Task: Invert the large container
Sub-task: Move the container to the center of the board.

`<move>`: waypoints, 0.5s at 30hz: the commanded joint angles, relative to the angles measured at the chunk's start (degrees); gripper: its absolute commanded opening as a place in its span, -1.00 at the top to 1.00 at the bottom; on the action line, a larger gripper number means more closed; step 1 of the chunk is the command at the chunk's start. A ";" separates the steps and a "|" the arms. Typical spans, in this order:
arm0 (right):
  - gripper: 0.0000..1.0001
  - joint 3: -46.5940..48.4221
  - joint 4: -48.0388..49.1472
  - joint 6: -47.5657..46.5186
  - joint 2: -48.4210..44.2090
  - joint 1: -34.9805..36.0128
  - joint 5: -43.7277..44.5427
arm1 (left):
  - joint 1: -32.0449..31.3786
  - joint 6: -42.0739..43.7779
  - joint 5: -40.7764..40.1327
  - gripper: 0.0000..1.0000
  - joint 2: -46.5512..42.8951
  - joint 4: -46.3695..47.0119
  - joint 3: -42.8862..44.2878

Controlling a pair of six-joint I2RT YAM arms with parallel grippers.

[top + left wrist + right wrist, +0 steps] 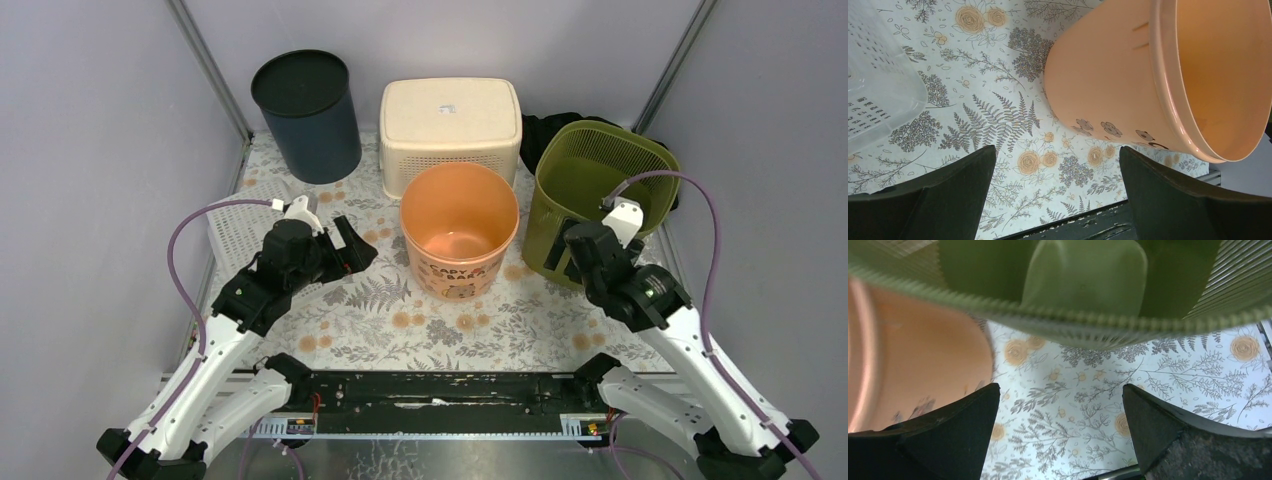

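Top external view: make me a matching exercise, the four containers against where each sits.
Things:
1. orange bucket
2. green basket
3. dark bin
4. cream basket

Places:
A. back left corner
B. far right side
C. back middle, behind the orange one
D. centre, mouth up

Pairs: 1-D, 2-B, 3-A, 4-C
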 commanded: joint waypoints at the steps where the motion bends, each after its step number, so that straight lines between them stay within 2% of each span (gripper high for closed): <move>1: -0.98 -4.10 8.74 -2.95 2.60 -9.45 -7.73 | -0.25 -0.11 0.17 -1.00 -0.43 3.41 0.97; 11: -0.98 -7.11 17.46 -9.99 7.75 -26.39 -18.85 | -0.27 0.33 -0.62 -1.00 -0.66 2.86 0.89; 15: -0.99 -6.29 20.05 -11.70 11.54 -29.21 -19.14 | -0.22 0.35 -0.51 -1.00 -0.37 3.19 1.07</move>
